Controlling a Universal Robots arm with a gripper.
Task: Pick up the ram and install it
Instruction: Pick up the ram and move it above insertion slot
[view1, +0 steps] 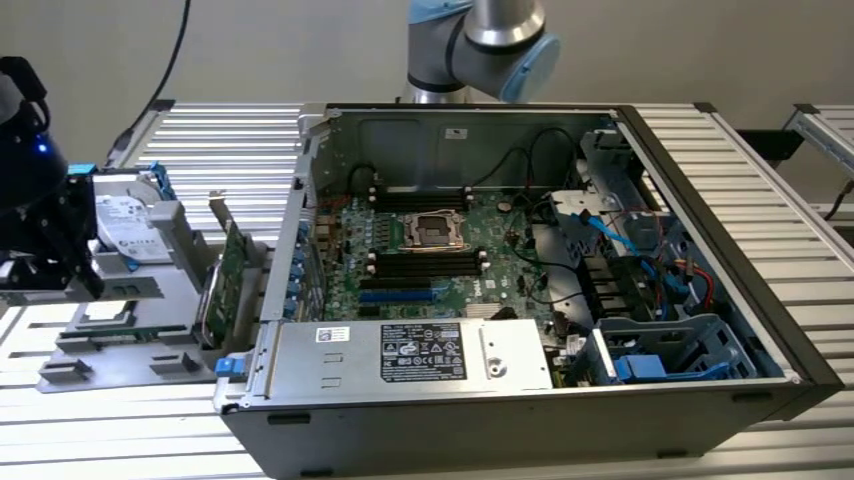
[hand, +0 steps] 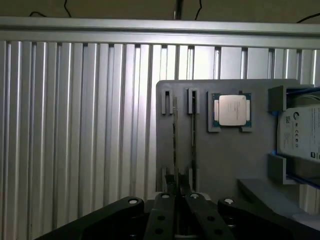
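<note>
Exterior view's left: tray (view1: 114, 345); wrist view: gripper (hand: 177, 189) opening around the ram (hand: 174, 130), which stands edgewise in its tray slot, not lifted; centre-right: open case (view1: 747, 250), motherboard (view1: 501, 250); pickup begun, install undone.

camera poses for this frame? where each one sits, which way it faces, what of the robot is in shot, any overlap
Exterior view: raised, away from the robot, looking down slantwise into the open PC case; arm behind it, its wrist end at the exterior view's left over the grey fixture.
Wrist view: on the wrist, facing down over the fixture and slatted table; gripper at one ram stick's end.
Shared: fixture, hard drive.
</note>
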